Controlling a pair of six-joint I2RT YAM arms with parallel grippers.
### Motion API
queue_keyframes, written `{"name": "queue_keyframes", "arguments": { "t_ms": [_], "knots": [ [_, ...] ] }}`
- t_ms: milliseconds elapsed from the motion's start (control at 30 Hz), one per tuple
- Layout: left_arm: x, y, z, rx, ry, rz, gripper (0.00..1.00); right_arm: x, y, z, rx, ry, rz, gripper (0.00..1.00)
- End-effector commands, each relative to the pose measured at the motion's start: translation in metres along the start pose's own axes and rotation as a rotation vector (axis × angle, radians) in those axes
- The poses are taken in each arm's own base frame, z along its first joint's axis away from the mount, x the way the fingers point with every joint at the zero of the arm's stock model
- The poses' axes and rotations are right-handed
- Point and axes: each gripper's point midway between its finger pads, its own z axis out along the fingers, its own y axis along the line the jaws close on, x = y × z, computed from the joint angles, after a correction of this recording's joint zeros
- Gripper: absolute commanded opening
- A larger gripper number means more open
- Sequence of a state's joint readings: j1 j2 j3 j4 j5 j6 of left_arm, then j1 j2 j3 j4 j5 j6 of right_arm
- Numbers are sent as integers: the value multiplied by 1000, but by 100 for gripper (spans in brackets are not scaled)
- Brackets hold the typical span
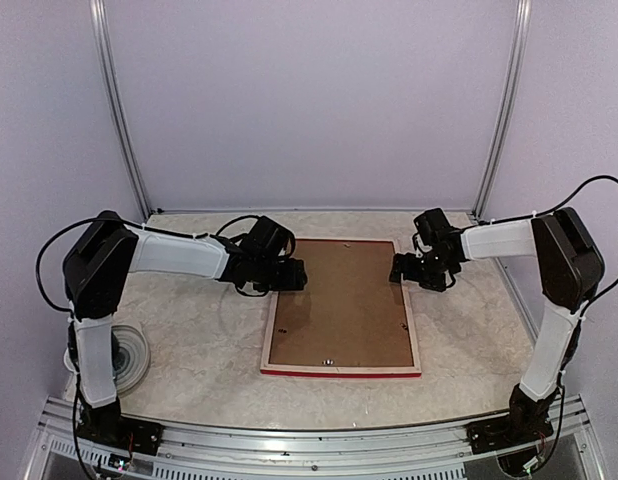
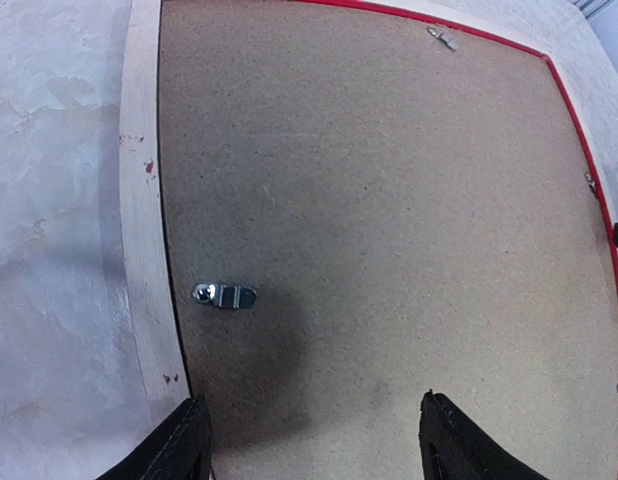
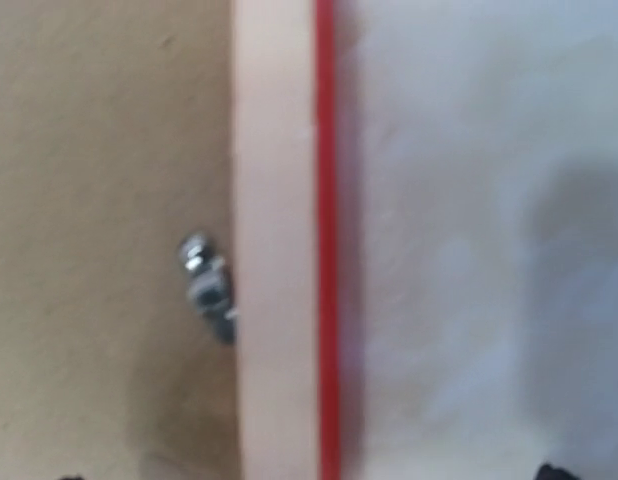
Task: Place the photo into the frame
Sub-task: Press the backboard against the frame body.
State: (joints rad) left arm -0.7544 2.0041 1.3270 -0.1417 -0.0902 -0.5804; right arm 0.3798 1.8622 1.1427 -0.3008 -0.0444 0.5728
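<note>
Frame [image 1: 272, 330]: it lies flat and face down in the middle of the surface [image 1: 189, 350]. We see pale wood on its back and a thin red line along the outer edge.
Board: a brown backing board [image 1: 339, 300] fills the opening, with a small metal clip [image 2: 226, 295] near the left rail.
Left tool [image 1: 287, 276]: it is over the frame's left rail, towards the far end, released, jaws parted with nothing between them. One finger [image 2: 179, 452] is above the wooden rail, the other above the board.
Right tool [image 1: 401, 268]: it is beside the right rail towards the far end, released and spread wide, gripping nothing.
Contact: we cannot tell whether either tool touches the frame.
Hidden: the board covers whatever lies beneath it.
Hard to read: the right wrist view is blurred, with its fingers only dark slivers at the bottom corners. The left wrist view cuts its fingers off at the bottom edge.
Near left: a pale round thing [image 1: 132, 357] sits partly behind the left arm. We cannot make out what it is.
</note>
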Motion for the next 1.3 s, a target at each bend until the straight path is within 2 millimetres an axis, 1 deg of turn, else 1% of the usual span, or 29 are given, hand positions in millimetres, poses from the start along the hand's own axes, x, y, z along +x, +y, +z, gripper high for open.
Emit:
{"name": "queue_keyframes", "arguments": {
  "t_ms": [0,200,333,467,700,833,900,1033,1100,1167,1267],
  "knots": [
    [-7,10,14,-123,-26,71,70,-20,-1,-17,117,-75,-61,98],
    [-6,21,23,-255,-31,133,70,-20,1,-11,187,-72,-102,98],
    [5,31,29,-339,-22,178,70,-14,0,-2,229,-59,-125,98],
    [16,32,33,-360,2,206,69,-9,-1,3,264,-47,-149,98],
    [36,36,40,-374,58,237,63,-5,-5,6,299,-38,-161,98],
    [39,38,41,-378,74,246,60,-2,-9,8,320,-24,-170,99],
    [31,37,36,-387,45,243,61,-1,-9,9,316,-19,-172,99],
    [-17,23,7,-381,-57,229,65,-7,0,4,284,-37,-176,99],
    [-31,23,-5,-402,-72,231,67,-10,3,0,271,-45,-178,99],
    [-34,29,-12,-431,-71,239,68,-12,5,-4,266,-52,-179,99],
    [-22,42,-11,-438,-24,239,69,-13,5,-8,262,-61,-180,99]
  ]
}}
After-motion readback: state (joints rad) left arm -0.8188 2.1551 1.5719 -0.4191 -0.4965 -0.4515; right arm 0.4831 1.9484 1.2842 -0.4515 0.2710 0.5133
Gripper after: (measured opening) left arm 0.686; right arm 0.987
